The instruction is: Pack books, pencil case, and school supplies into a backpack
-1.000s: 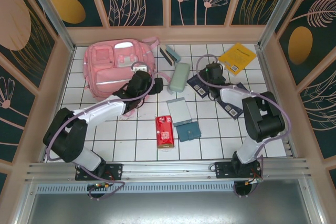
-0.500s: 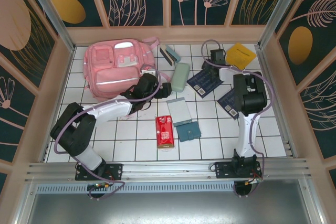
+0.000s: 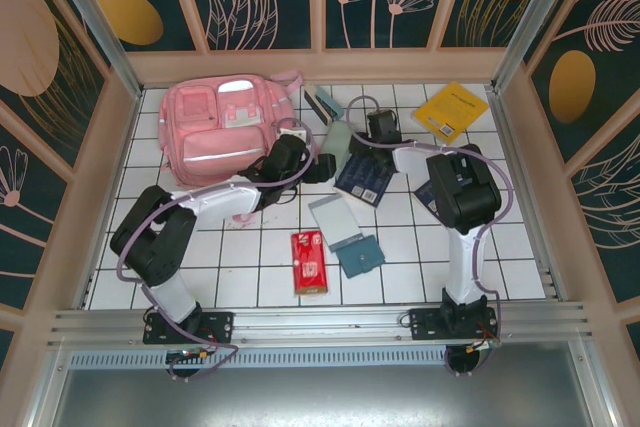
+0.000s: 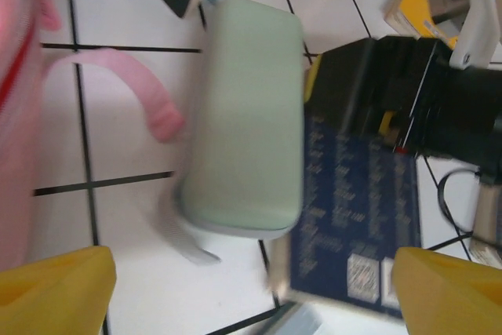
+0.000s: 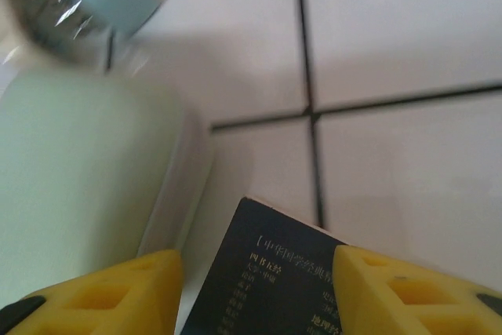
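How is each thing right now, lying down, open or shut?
backpack, lying flat, front up.
pencil case, lying flat.
navy book, lying flat.
yellow book, lying flat.
red packet, lying flat.
left gripper, open.
right gripper, fingers apart around the navy book's corner, grip unclear.

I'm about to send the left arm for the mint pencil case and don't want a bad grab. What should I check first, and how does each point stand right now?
1. Left gripper open: ok, its fingers stand wide apart with nothing between them.
2. Pencil case lined up ahead of it: ok, it lies between the finger lines.
3. Pencil case free of neighbours: not ok, the navy book lies against its side.
4. Right gripper holding that book: cannot tell, the book's corner sits between its fingers.
5. Backpack open to receive: cannot tell from above.
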